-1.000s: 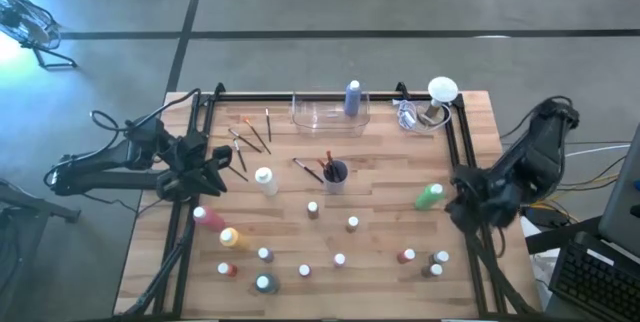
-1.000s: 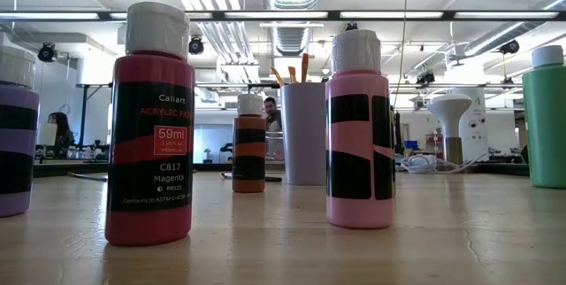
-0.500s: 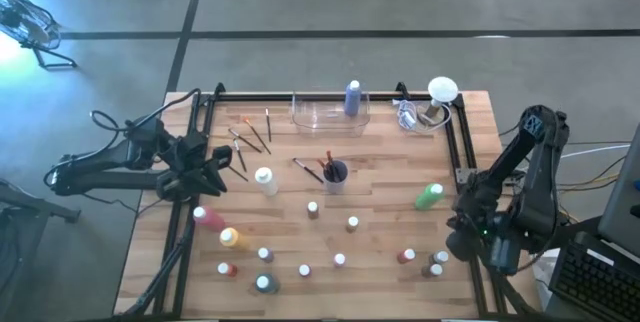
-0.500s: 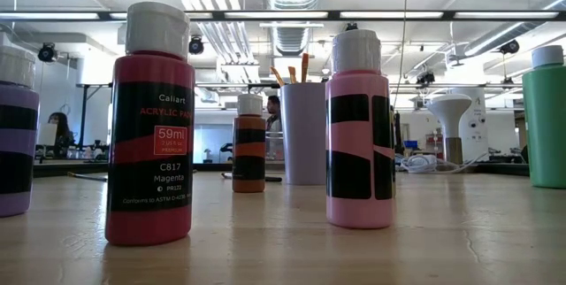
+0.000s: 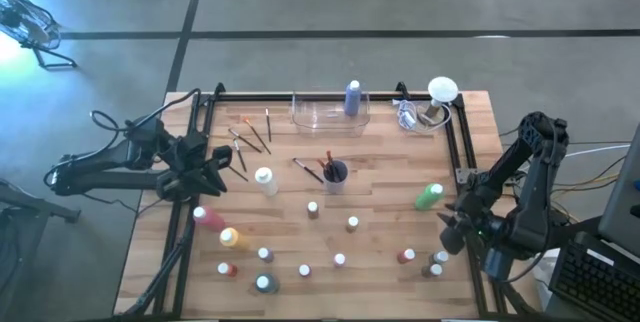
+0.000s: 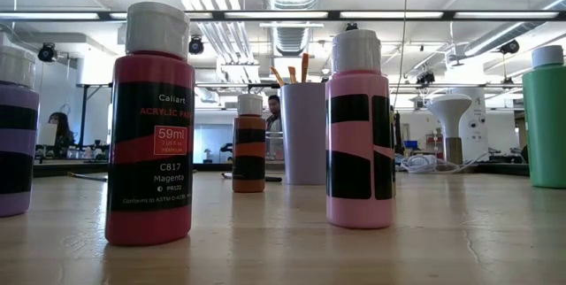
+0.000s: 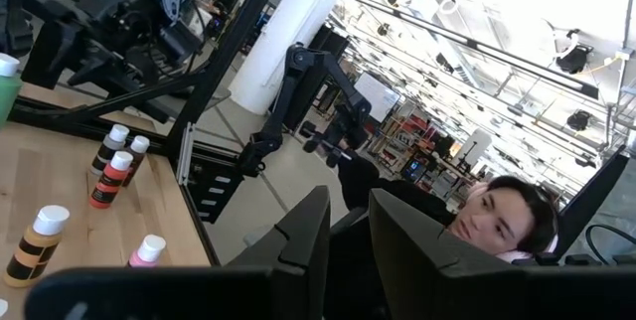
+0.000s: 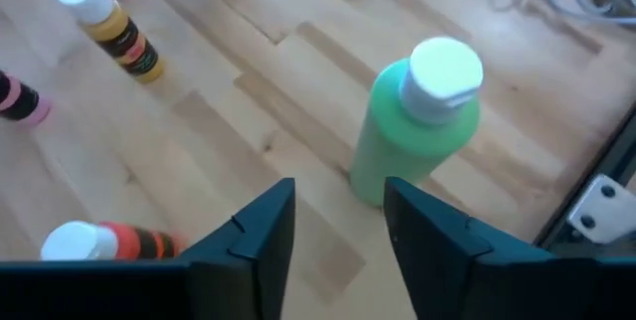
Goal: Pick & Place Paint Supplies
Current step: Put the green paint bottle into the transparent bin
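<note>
Paint bottles stand upright on their bases across the wooden table (image 5: 380, 197): a tall green one (image 5: 430, 195) (image 8: 417, 131), a white one (image 5: 265, 180), a pink one (image 5: 208, 216), a yellow one (image 5: 230, 237) and several small ones (image 5: 339, 259). Thin brushes (image 5: 250, 138) lie flat near the far left. More brushes stand in a cup (image 5: 335, 172). My right gripper (image 5: 447, 234) (image 8: 338, 216) hovers open over the table's right side, just nearside of the green bottle. My left gripper (image 5: 208, 167) (image 7: 348, 226) waits at the left edge, slightly open.
A clear tray (image 5: 330, 112) holding a purple bottle (image 5: 352, 97) sits at the far edge. A white lamp-like object (image 5: 441, 90) with cable is at the far right. Black rails (image 5: 455, 152) run along both sides. Small bottles (image 5: 408, 256) cluster nearside of my right gripper. A person (image 7: 497, 221) is beyond the table.
My right arm has kept moving at the table's right edge. Its gripper has come lower and turned, ending near the green bottle. No object has moved.
</note>
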Motion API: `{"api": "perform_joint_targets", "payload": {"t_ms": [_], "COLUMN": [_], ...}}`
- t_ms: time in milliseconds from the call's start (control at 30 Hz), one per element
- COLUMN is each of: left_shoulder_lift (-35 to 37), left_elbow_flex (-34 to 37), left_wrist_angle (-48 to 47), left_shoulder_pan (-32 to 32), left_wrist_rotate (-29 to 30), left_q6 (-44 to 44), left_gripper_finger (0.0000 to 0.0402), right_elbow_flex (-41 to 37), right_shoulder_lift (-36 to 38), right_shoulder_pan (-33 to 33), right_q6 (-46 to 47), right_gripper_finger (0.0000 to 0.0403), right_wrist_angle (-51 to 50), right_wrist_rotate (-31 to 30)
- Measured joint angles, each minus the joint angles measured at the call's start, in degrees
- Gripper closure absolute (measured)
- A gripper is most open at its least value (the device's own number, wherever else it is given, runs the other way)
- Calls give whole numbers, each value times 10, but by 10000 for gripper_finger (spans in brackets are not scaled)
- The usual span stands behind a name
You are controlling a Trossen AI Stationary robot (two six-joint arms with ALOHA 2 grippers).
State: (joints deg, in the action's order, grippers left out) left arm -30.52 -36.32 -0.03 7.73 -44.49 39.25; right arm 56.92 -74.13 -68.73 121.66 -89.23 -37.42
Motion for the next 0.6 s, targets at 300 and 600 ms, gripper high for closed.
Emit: {"api": "perform_joint_targets", "payload": {"t_ms": [300,600], "left_shoulder_lift": [0,0], "left_elbow_flex": [0,0], "left_wrist_angle": [0,0], "left_shoulder_pan": [0,0], "left_wrist_rotate": [0,0], "left_q6": [0,0], "left_gripper_finger": [321,321], "right_elbow_flex": [-50,-98], "right_shoulder_lift": [7,28], "right_shoulder_pan": [2,5], "right_q6": [48,74], "right_gripper_finger": [199,203], "right_wrist_angle": [-8,-8], "right_wrist_rotate": [-3,-13]}}
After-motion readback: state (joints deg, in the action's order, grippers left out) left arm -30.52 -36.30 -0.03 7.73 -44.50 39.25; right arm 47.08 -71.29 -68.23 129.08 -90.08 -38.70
